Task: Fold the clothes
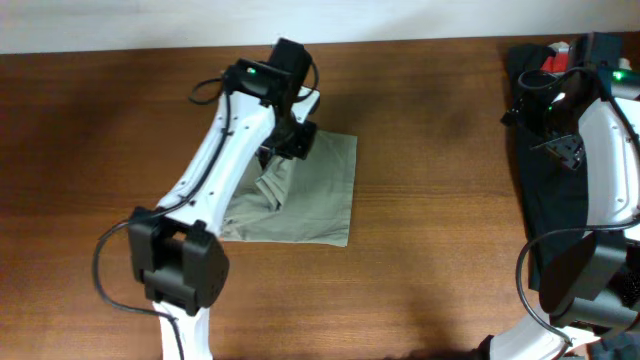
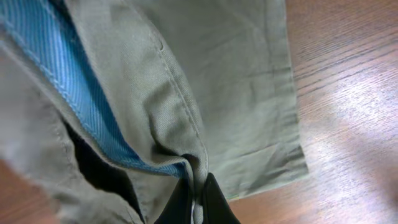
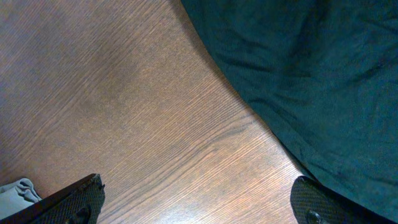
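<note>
An olive-green garment (image 1: 310, 195) lies partly folded on the wooden table (image 1: 430, 190), mid-left. My left gripper (image 1: 285, 140) is shut on a fold of the garment near its top edge, lifting it. In the left wrist view the jaws (image 2: 198, 200) pinch the olive cloth (image 2: 205, 74), and a blue striped lining (image 2: 74, 87) shows. My right gripper (image 1: 562, 150) is open and empty, over the edge of a dark pile of clothes (image 1: 550, 210) at the far right. In the right wrist view its fingers (image 3: 199, 208) span bare wood next to dark green cloth (image 3: 311, 74).
The dark pile runs along the right edge of the table, with a red item (image 1: 557, 62) at its top. A bit of olive cloth (image 3: 15, 190) shows at the lower left of the right wrist view.
</note>
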